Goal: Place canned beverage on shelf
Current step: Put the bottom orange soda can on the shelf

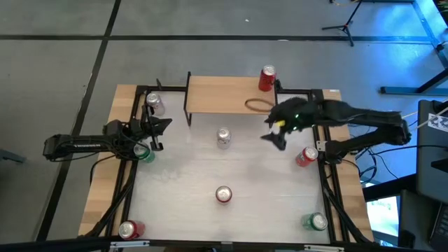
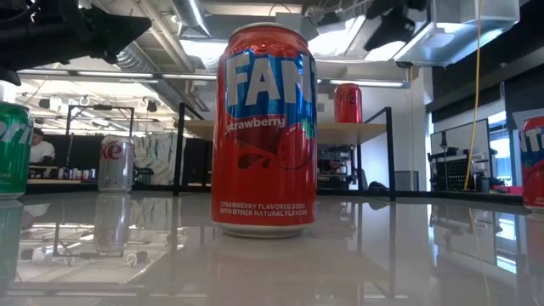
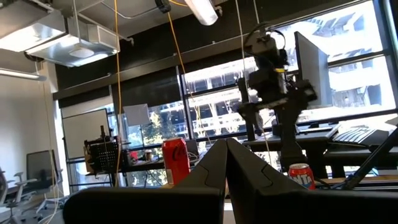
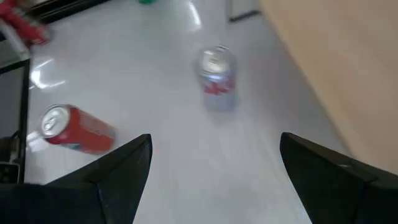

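Our right gripper (image 1: 274,137), two dark fingers on a dark jointed arm, hangs above the white tabletop just in front of the shelf's right end. Its fingers stand wide apart and hold nothing. In the right wrist view the silver soda can with red lettering (image 4: 216,77) stands upright ahead of the open fingers, near the shelf's front edge.

We judge that this can is the next one to fetch. To do it well, we should centre the open fingers on the can's body, come down level so neither finger tips it, close around the middle of its wall, then lift it clear of the shelf's edge before moving over the top.

Our left gripper (image 1: 155,127) waits at the table's left side, fingers pressed together and empty, just beside a green can (image 1: 145,152).

The shelf (image 1: 217,96), a small low stand with a light wood rectangular top on thin black metal legs, sits at the far edge of the table. One red can (image 1: 267,78) already stands on its far right corner. A thin loop, likely our right hand's cable, shows over the wood near it.

We count eight cans in the view from above. Four are red:

- the one on the shelf
- a strawberry soda at the table's centre (image 1: 222,194)
- one by the right arm's base (image 1: 306,157)
- one at the near left corner (image 1: 130,229)

Two are silver: the target can, and one at the far left by the shelf (image 1: 154,103). Two are green: the one beside our left gripper, and one at the near right corner (image 1: 315,222).
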`<state>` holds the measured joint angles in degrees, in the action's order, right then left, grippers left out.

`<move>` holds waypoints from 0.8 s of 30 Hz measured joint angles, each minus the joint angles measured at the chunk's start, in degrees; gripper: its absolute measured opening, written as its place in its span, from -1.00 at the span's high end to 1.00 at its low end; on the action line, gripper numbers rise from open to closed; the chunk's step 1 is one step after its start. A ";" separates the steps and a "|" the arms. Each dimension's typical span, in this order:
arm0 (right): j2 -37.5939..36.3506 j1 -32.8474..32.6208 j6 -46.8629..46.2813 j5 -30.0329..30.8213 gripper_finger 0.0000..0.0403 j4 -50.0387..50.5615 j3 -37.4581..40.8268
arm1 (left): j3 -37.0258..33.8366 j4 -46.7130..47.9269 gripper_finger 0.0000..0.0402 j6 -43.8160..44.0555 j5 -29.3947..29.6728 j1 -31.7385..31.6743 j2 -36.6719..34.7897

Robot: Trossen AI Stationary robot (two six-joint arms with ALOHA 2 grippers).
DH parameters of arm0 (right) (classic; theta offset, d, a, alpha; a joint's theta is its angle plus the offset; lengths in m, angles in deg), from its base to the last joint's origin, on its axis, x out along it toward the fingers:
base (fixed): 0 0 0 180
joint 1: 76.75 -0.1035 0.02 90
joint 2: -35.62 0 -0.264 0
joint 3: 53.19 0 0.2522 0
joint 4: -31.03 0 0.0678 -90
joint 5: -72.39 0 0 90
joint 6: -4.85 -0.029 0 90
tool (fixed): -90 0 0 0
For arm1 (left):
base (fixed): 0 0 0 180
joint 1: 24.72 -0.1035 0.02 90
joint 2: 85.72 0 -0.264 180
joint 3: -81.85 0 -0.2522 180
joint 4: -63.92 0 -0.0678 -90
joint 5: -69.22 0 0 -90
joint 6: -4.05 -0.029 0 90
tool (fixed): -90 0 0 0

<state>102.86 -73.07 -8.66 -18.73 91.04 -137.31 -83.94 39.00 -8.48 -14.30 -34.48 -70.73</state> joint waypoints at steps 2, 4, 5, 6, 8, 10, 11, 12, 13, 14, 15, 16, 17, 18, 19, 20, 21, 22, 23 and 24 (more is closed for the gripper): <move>1.22 -2.41 1.00 0.00 -0.74 -4.16 1.45 | 0.00 -0.02 0.98 0.02 0.00 0.00 0.00; 2.60 -4.88 2.78 0.00 -0.74 -7.33 2.23 | 0.00 0.00 0.98 0.08 0.00 0.02 0.02; 3.39 -6.14 3.58 0.01 -0.74 -8.86 2.48 | 0.00 0.00 0.98 0.20 0.00 0.02 0.00; 4.28 -7.31 4.38 0.01 -0.74 -10.40 2.67 | 0.00 0.00 0.98 0.23 0.00 0.02 0.00; 6.45 -9.40 5.52 0.00 -0.74 -12.76 2.72 | 0.00 0.00 0.98 0.24 0.00 0.02 0.01; 8.51 -11.34 6.80 0.02 -0.74 -14.94 2.76 | 0.00 0.02 0.98 0.28 0.00 0.02 0.00; 9.73 -12.19 7.76 0.02 -0.74 -16.22 2.76 | 0.00 0.02 0.98 0.31 0.00 0.02 0.00; 10.76 -12.94 8.44 0.01 -0.74 -17.70 2.76 | 0.00 0.02 0.98 0.33 0.00 0.02 0.00; 11.78 -13.65 9.28 0.01 -0.74 -18.77 2.76 | 0.00 0.02 0.98 0.33 0.00 0.02 0.00; 12.93 -14.34 9.85 0.02 -0.74 -19.72 2.76 | 0.00 0.02 0.98 0.35 0.00 0.02 0.00; 14.02 -14.90 10.73 0.00 -0.74 -21.04 2.76 | 0.00 0.04 0.98 0.44 0.00 0.02 0.00; 15.11 -15.48 11.47 0.02 -0.74 -22.34 2.76 | 0.00 0.06 0.98 0.92 0.00 0.02 0.01; 16.13 -16.09 12.48 0.02 -0.74 -23.19 2.76 | 0.00 0.04 0.98 1.68 0.00 0.02 0.01; 17.16 -16.66 13.20 0.00 -0.74 -23.96 2.76 | 0.00 0.06 0.98 1.95 -0.02 0.02 0.00; 18.28 -17.20 13.83 0.01 -0.74 -25.37 2.76 | 0.00 0.21 0.98 1.95 -0.06 0.02 0.00; 19.29 -17.71 14.02 0.00 -0.74 -26.89 2.74 | 0.00 0.34 0.98 1.98 -0.13 0.02 0.01; 20.22 -18.17 14.09 -0.07 -0.74 -27.81 2.74 | 0.00 0.37 0.98 2.04 -0.13 0.02 0.01; 21.22 -18.56 14.19 -0.64 -0.74 -28.80 2.76 | 0.00 0.44 0.98 2.20 -0.15 0.02 0.00; 22.24 -18.93 14.22 -1.66 -0.74 -30.43 2.75 | 0.02 0.80 0.98 2.78 -0.16 0.02 0.00; 23.18 -19.32 14.22 -2.78 -0.74 -32.07 2.74 | 0.02 1.14 0.98 3.40 -0.26 0.04 0.02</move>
<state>126.04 -92.39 5.56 -21.51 58.97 -134.57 -83.92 40.14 -5.09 -14.56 -34.44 -70.72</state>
